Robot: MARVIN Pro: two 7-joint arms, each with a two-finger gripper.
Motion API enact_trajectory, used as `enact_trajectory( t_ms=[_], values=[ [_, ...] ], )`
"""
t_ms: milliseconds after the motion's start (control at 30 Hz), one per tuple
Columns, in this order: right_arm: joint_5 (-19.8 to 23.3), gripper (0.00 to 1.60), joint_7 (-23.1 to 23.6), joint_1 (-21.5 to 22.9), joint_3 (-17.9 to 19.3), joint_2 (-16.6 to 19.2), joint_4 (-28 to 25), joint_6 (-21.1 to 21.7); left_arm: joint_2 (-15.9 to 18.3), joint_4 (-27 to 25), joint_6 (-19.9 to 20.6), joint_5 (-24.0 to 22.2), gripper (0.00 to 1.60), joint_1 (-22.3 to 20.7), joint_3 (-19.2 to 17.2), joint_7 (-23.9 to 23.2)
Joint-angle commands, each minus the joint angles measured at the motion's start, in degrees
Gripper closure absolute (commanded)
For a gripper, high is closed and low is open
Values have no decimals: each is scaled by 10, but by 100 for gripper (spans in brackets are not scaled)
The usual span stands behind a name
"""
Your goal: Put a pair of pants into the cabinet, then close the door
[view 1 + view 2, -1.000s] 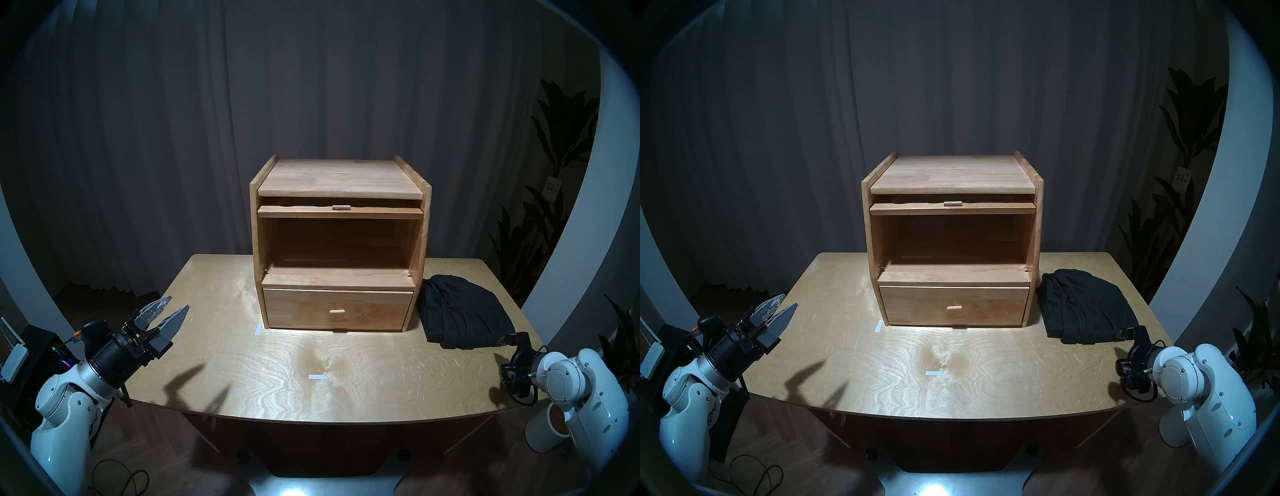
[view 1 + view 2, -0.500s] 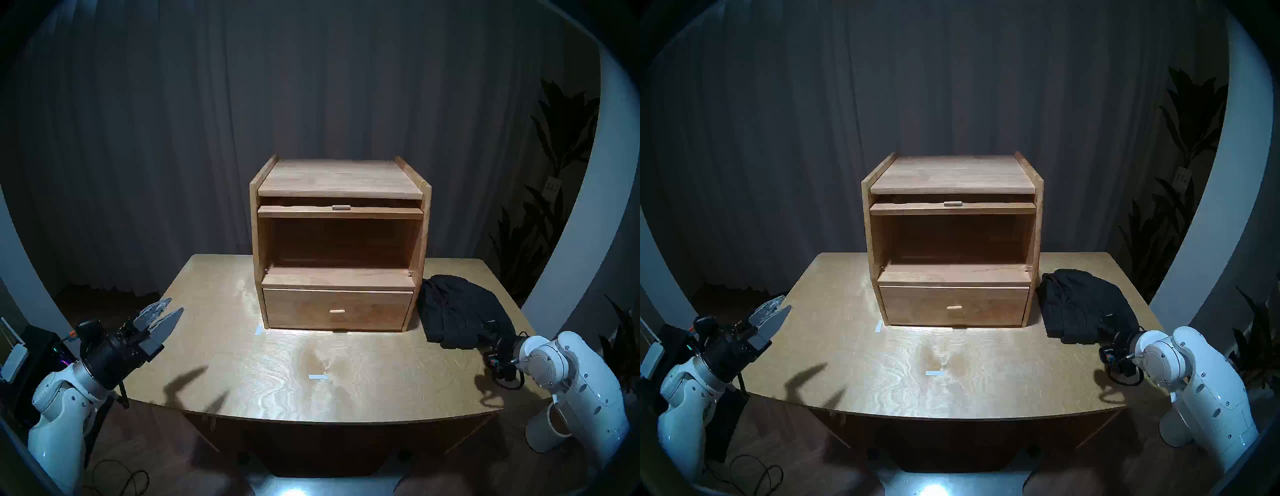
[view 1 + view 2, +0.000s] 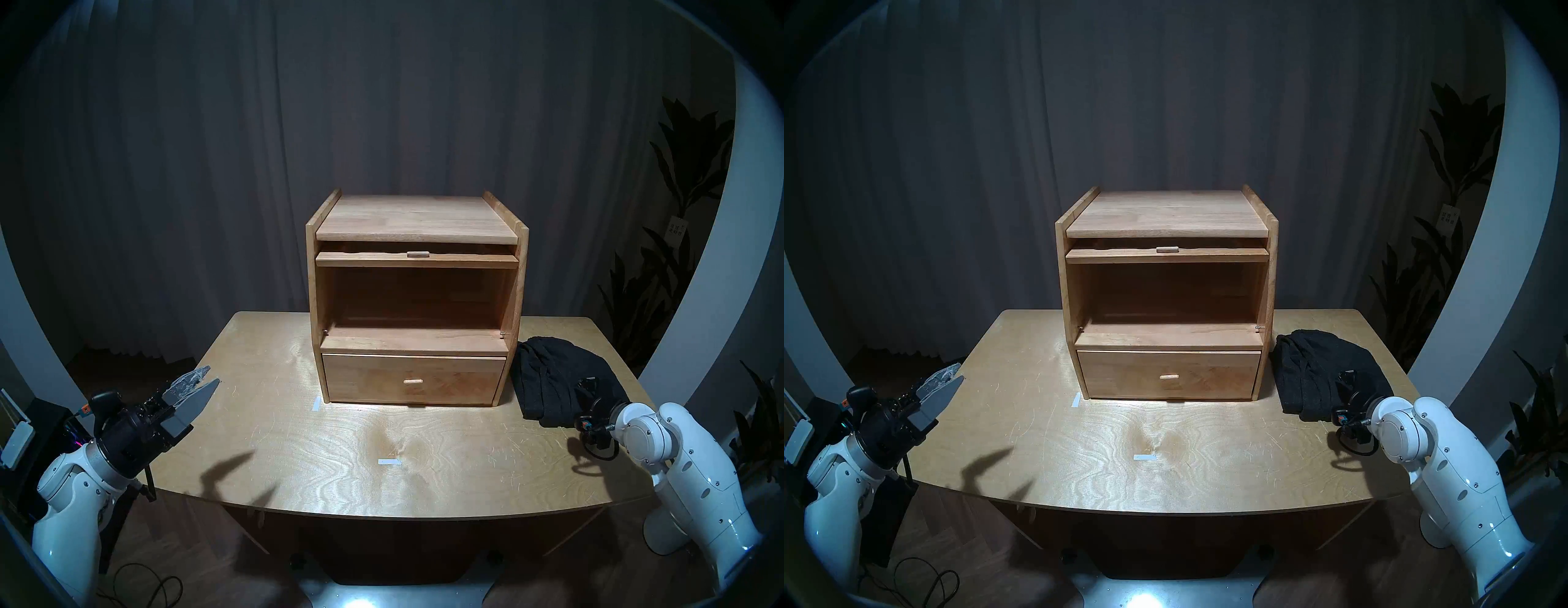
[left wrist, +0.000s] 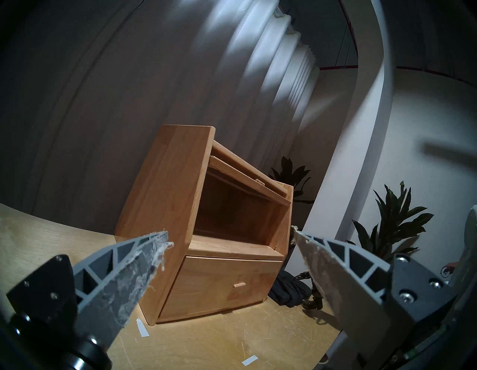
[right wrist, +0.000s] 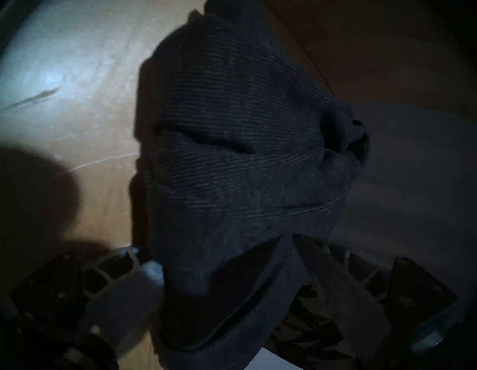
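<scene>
The cabinet (image 3: 418, 297) is light honey-coloured wood with a visible grain, its open compartment a darker brown in shadow. The drawer (image 3: 413, 380) matches it, with a paler knob (image 3: 412, 381). The pants (image 3: 560, 378) are black-charcoal, finely ribbed in thin lines. The table (image 3: 297, 446) is pale yellowish plywood with swirling grain and light scratches, marked by small white tape strips (image 3: 389, 462). The curtain (image 3: 212, 170) behind is dull grey-brown. The arms (image 3: 72, 479) are glossy white; the left pincer (image 3: 199, 384) is grey.
</scene>
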Motion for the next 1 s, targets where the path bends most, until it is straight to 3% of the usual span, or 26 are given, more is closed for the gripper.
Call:
enact_trajectory(
  t_ms=[0,133,233,433,967],
  values=[
    [-1,157,-22,60,-43,-64,71,21,10,3,4,-14,0,-9,-5,-26],
    [8,160,-39,89,-49,-85,100,25,14,11,9,-21,0,-12,-5,-45],
    [55,160,-70,123,-39,-102,125,11,18,19,13,-26,0,-16,-5,-61],
    [119,160,-96,158,8,-129,46,12,18,22,16,-25,0,-18,-4,-63],
    [250,160,-182,233,80,-177,-51,-51,18,27,27,-24,0,-20,-3,-66]
  ],
)
